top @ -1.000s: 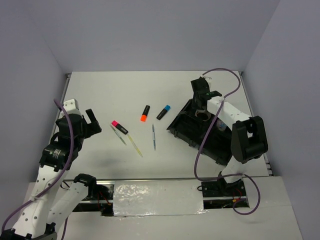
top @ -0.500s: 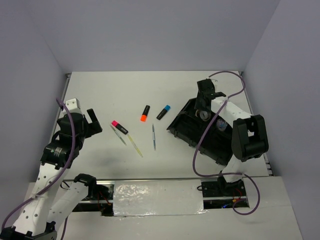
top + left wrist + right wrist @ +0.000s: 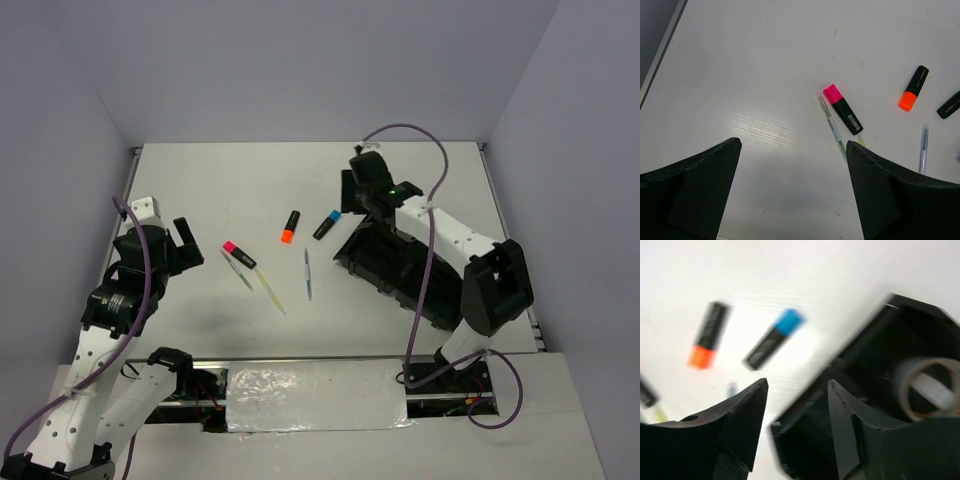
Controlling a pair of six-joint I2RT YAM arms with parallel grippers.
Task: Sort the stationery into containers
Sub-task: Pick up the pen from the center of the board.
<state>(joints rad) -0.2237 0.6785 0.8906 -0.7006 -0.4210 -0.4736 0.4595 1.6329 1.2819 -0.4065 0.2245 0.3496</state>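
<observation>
The right gripper [image 3: 797, 382] is released, its jaws apart with nothing between them. It hangs over the end of the black organizer tray [image 3: 912, 307] that lies closest to the loose stationery. Its wrist camera is blurred, but it shows what looks to be a clear tape roll [image 3: 927, 387] lying in a tray compartment. From overhead that spot is hidden under the arm.

Just beyond the tray's edge on the white table [image 3: 230, 180] lies the blue-capped highlighter [image 3: 773, 338]. The orange-capped highlighter [image 3: 707, 335] lies beside it but not touching it.

The overhead view shows the rest. A thin blue pen [image 3: 307, 274] lies nearer the arm bases, between the tray and a yellow pen [image 3: 270, 290]. Farther left are the pink-capped highlighter [image 3: 238, 254] and a thin grey pen [image 3: 237, 270].

The left gripper [image 3: 793, 142] is also released, jaws spread wide and empty, hovering above bare table at the left side. Its camera shows sharply what the overhead view only hints at: the grey pen lies right alongside the pink-capped highlighter. It also takes in the orange-capped highlighter and the blue pen, but not the tray.
</observation>
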